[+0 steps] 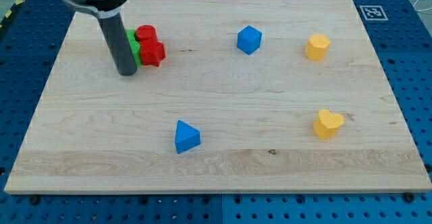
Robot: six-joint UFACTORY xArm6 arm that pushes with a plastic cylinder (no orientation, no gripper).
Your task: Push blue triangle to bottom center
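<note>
The blue triangle (186, 137) lies on the wooden board (223, 89), left of centre in the lower half. My tip (126, 72) stands near the view's upper left, well above and to the left of the blue triangle. It sits right beside a cluster of a green block (133, 46), a red cylinder (145, 34) and a red star-like block (153, 52), and it partly hides the green block.
A blue cube-like block (248, 40) sits at upper centre. A yellow block (316, 46) is at upper right, and a yellow heart (328, 124) at lower right. A marker tag (372, 12) is just outside the board's upper right corner.
</note>
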